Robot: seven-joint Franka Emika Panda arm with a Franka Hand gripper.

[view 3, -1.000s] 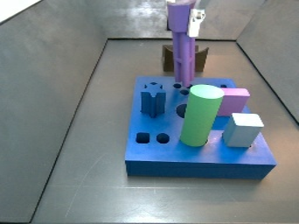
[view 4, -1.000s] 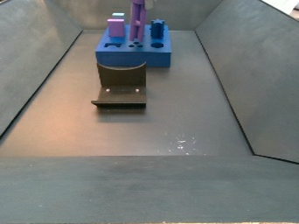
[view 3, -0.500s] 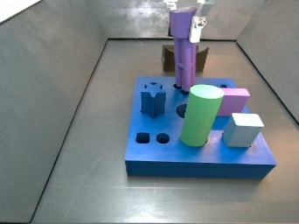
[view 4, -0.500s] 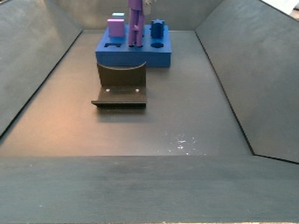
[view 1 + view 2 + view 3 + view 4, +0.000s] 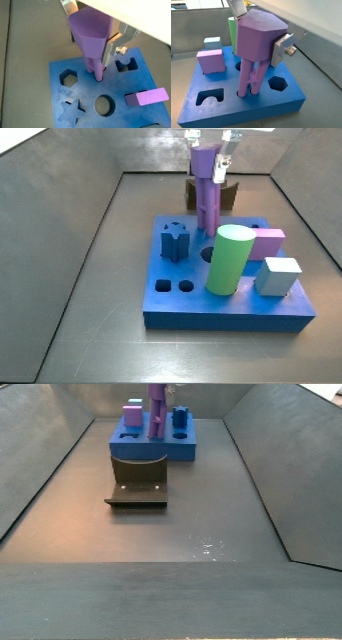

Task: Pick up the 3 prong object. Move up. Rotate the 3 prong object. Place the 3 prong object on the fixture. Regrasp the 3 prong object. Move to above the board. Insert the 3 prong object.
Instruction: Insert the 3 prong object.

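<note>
Hand gripping one 3 prong object, above one board

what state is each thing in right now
3 prong object: upright, prongs down in a hole of the board, between the end effector's plates
end effector: above the board's far side; gripping the 3 prong object
board: flat on the floor, several holes open
green cylinder: upright in the board
pink cube: seated on the board
dark blue star peg: upright in the board
fixture: on the floor, nothing on it
</note>
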